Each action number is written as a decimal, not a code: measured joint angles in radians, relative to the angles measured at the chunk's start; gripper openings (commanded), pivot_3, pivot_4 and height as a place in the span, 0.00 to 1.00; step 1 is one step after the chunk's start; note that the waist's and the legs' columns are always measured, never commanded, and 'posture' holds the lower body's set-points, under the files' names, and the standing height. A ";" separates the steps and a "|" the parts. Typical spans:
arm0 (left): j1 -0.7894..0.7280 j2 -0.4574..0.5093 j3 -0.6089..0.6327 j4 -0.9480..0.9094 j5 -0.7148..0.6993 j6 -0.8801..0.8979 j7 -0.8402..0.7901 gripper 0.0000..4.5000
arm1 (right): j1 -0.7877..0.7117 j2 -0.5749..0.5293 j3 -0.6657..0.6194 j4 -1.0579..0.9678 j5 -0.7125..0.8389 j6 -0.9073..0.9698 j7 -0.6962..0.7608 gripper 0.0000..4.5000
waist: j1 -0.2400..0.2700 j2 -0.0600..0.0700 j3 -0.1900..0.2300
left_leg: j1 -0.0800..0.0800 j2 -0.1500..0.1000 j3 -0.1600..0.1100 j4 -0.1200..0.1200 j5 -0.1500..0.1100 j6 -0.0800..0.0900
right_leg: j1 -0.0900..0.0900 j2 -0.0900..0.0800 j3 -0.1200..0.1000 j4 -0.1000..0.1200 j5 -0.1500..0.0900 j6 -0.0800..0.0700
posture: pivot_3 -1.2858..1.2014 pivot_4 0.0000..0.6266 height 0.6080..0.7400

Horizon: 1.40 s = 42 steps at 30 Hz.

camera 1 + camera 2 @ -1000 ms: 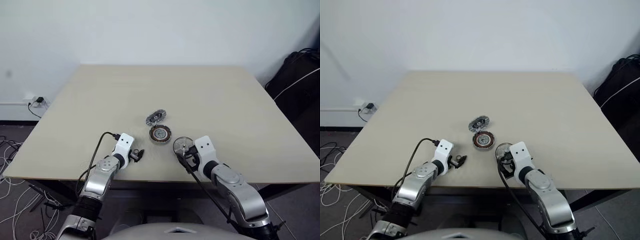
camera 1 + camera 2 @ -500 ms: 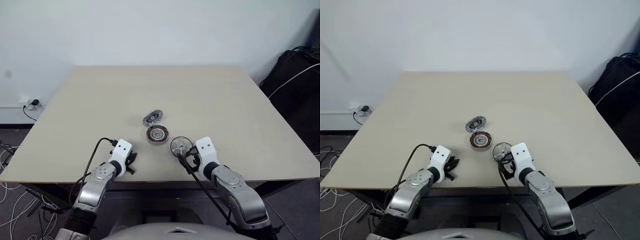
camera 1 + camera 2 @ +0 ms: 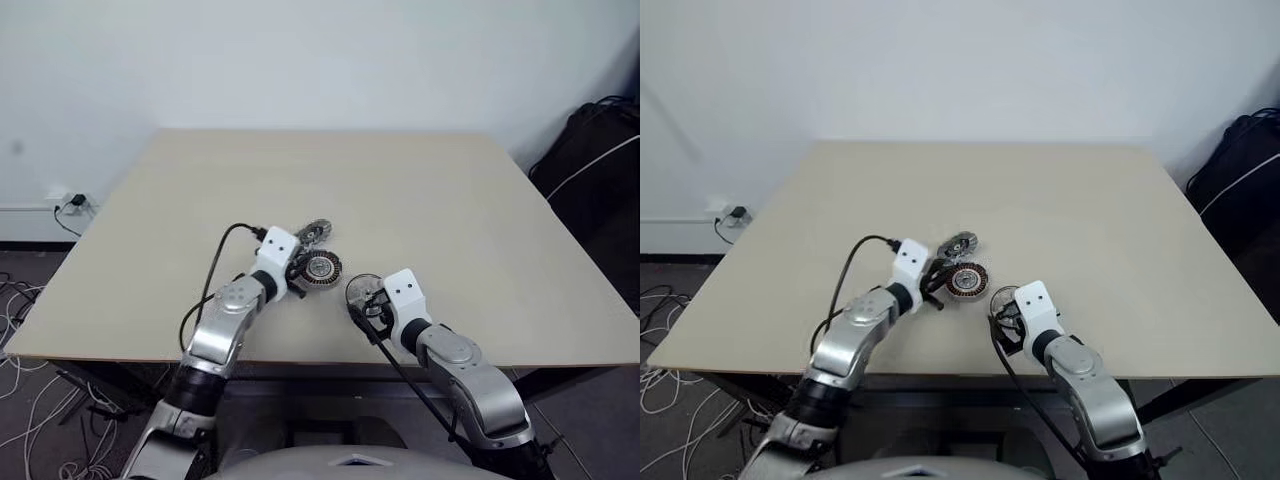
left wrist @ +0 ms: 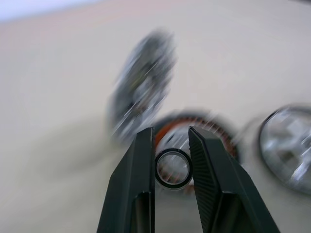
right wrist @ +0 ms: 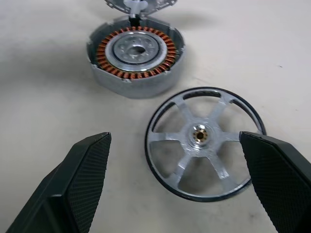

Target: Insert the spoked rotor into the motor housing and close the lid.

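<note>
On the tan table [image 3: 450,200], near the front edge, the spoked rotor [image 5: 205,143] lies flat, a dark rim with silver spokes and a small brass-coloured hole in its hub. It sits just in front of the right gripper [image 5: 187,189], whose two black fingers [image 5: 85,174] are spread wide apart, one on each side of the wheel, and are not touching it. Nothing is in that gripper. Just beside the rotor, a little farther from the robot and to its left, stands the motor housing [image 5: 137,58], a short round metal puck with an orange-brown ring of windings around a silver middle. Its top is open, so the windings can be seen from above. Right behind the housing is the lid [image 3: 316,232], a shiny silver-grey disc; it looks tipped up on its edge against the housing, but the pictures are too blurry there to be sure. The left gripper [image 4: 171,167] reaches over from the robot's left and points at the housing, very close to it. Its two black fingers [image 4: 138,184] are nearly closed and pinch a small dark ring [image 4: 173,168] between them. Through the ring you can see a bit of the orange windings behind. A black cable [image 3: 222,255] loops up from the left arm over the table. Off to the far right, past the table's edge, a black bag [image 3: 590,150] sits against the white wall [image 3: 320,60].
</note>
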 measured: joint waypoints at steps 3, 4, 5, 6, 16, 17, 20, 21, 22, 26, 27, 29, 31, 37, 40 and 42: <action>-0.048 -0.033 -0.013 0.146 0.010 -0.056 0.000 0.15 | 0.002 0.000 0.000 0.000 -0.009 -0.007 -0.008 1.00 | -0.002 0.000 0.000 | -0.001 0.000 0.000 0.000 0.000 0.000 | -0.001 0.000 0.000 0.000 0.000 -0.001 | 0.52 0.00 1.00; -0.064 -0.040 -0.015 0.187 0.016 -0.074 0.001 0.15 | 0.002 0.002 -0.001 0.000 -0.011 -0.009 -0.010 1.00 | -0.001 0.000 0.000 | -0.001 0.000 -0.001 0.000 0.000 0.000 | -0.001 0.000 0.000 0.000 0.000 0.000 | 0.52 0.00 1.00; -0.077 -0.042 -0.017 0.222 0.022 -0.090 0.002 0.15 | 0.003 0.003 -0.001 -0.001 -0.012 -0.010 -0.011 1.00 | 0.000 0.000 0.000 | -0.001 0.000 -0.001 0.000 0.000 0.000 | -0.001 0.000 0.000 0.000 0.000 0.000 | 0.52 0.00 1.00; -0.091 -0.045 -0.017 0.258 0.026 -0.107 0.003 0.15 | 0.004 0.004 -0.001 -0.001 -0.013 -0.010 -0.012 1.00 | 0.001 0.000 0.000 | -0.001 0.000 -0.001 0.000 0.000 0.000 | -0.001 0.000 0.000 0.000 0.000 0.000 | 0.52 0.00 1.00; -0.209 -0.116 -0.002 0.534 0.050 -0.239 0.025 0.15 | 0.024 0.011 -0.006 -0.010 -0.023 -0.012 -0.028 1.00 | 0.002 -0.001 0.000 | -0.008 0.000 -0.002 0.005 0.000 0.000 | -0.005 0.000 -0.002 0.001 0.004 -0.004 | 0.52 0.00 1.00; -0.213 -0.118 -0.001 0.548 0.051 -0.246 0.025 0.15 | 0.024 0.012 -0.006 -0.011 -0.023 -0.012 -0.029 1.00 | 0.002 -0.001 0.000 | -0.008 0.000 -0.002 0.005 0.000 0.001 | -0.005 0.000 -0.002 0.001 0.004 -0.004 | 0.52 0.00 1.00; -0.228 -0.120 0.002 0.593 0.055 -0.258 0.026 0.15 | 0.023 0.012 -0.006 -0.012 -0.024 -0.012 -0.032 1.00 | 0.002 -0.001 0.000 | -0.008 0.000 -0.002 0.006 0.000 0.001 | -0.005 0.000 -0.003 0.001 0.005 -0.004 | 0.52 0.00 1.00; -0.230 -0.120 0.003 0.604 0.056 -0.259 0.026 0.23 | 0.023 0.012 -0.006 -0.012 -0.024 -0.012 -0.032 1.00 | 0.002 -0.001 0.000 | -0.008 0.000 -0.002 0.006 0.000 0.001 | -0.005 0.000 -0.003 0.001 0.005 -0.004 | 0.52 0.00 1.00; -0.230 -0.120 0.005 0.611 0.059 -0.260 0.028 0.32 | 0.023 0.012 -0.006 -0.012 -0.024 -0.012 -0.032 1.00 | 0.002 -0.001 0.000 | -0.008 0.000 -0.002 0.006 0.000 0.001 | -0.005 0.000 -0.003 0.001 0.005 -0.004 | 0.52 0.00 1.00; -0.230 -0.120 0.013 0.631 0.062 -0.274 0.032 0.61 | 0.021 0.013 -0.006 -0.012 -0.024 -0.012 -0.033 1.00 | 0.002 -0.001 0.000 | -0.009 -0.001 -0.002 0.007 0.000 0.001 | -0.005 0.000 -0.003 0.001 0.005 -0.004 | 0.52 0.00 1.00; -0.230 -0.120 0.015 0.631 0.062 -0.275 0.032 0.67 | 0.021 0.013 -0.006 -0.012 -0.024 -0.013 -0.032 1.00 | 0.002 -0.001 0.000 | -0.009 -0.001 -0.002 0.007 0.000 0.001 | -0.005 0.000 -0.003 0.001 0.005 -0.004 | 0.52 0.00 1.00; -0.229 -0.120 0.019 0.627 0.062 -0.275 0.030 0.67 | 0.020 0.014 -0.006 -0.012 -0.025 -0.013 -0.032 1.00 | 0.002 -0.001 0.000 | -0.009 -0.001 -0.002 0.008 0.000 0.001 | -0.005 0.000 -0.003 0.001 0.005 -0.004 | 0.52 0.00 1.00; -0.221 -0.118 0.022 0.602 0.060 -0.275 0.021 0.64 | 0.017 0.015 -0.006 -0.011 -0.024 -0.013 -0.032 1.00 | 0.001 -0.001 0.000 | -0.009 -0.001 -0.002 0.008 0.000 0.001 | -0.005 0.000 -0.003 0.001 0.006 -0.004 | 0.52 0.00 1.00; -0.171 -0.112 0.024 0.495 0.059 -0.264 0.011 0.22 | -0.001 0.016 -0.001 -0.006 -0.024 -0.017 -0.027 1.00 | 0.001 0.000 0.000 | -0.009 0.000 -0.002 0.008 0.000 0.001 | -0.005 0.000 -0.003 0.001 0.006 -0.004 | 0.52 0.00 1.00; -0.124 -0.103 0.024 0.420 0.058 -0.245 0.002 0.15 | -0.007 0.017 0.003 0.000 -0.024 -0.018 -0.019 0.96 | 0.000 0.000 0.000 | -0.009 0.000 -0.002 0.008 0.000 0.001 | -0.005 0.000 -0.003 0.001 0.006 -0.004 | 0.52 0.00 1.00; -0.081 -0.084 0.024 0.355 0.053 -0.231 -0.002 0.14 | -0.019 0.022 0.010 0.005 -0.024 -0.017 -0.015 0.86 | -0.002 0.000 0.000 | -0.009 0.000 -0.002 0.008 0.000 0.001 | -0.005 0.000 -0.003 0.001 0.006 -0.004 | 0.52 0.00 1.00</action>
